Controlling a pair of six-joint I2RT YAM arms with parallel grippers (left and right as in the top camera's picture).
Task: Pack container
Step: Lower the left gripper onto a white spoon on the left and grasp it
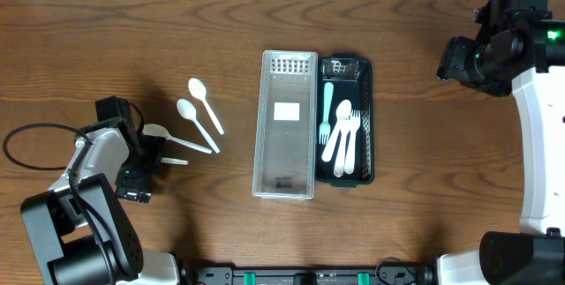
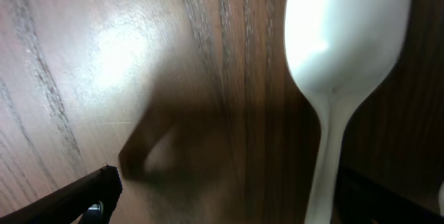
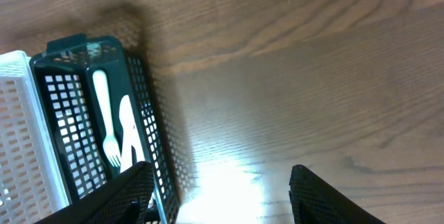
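On the brown wooden table stand two long plastic baskets with mesh walls, side by side and touching. The white one is on the left and the dark green one is on the right.

The dark green basket holds the cutlery that is already packed: a pale blue plastic fork and, just beside it, several white plastic pieces lying one over another. How many white pieces there are I cannot tell.

To the left of the baskets, three white plastic spoons lie loose on the table, near each other.

The left gripper is low over the table, next to these three spoons. It is wide open. A fourth white plastic spoon lies flat on the wood between its fingers, and the gripper is not closed on it.

The right gripper hangs above bare wood to the right of the dark green basket, well apart from the spoons. Its fingers stand apart and nothing is between them.
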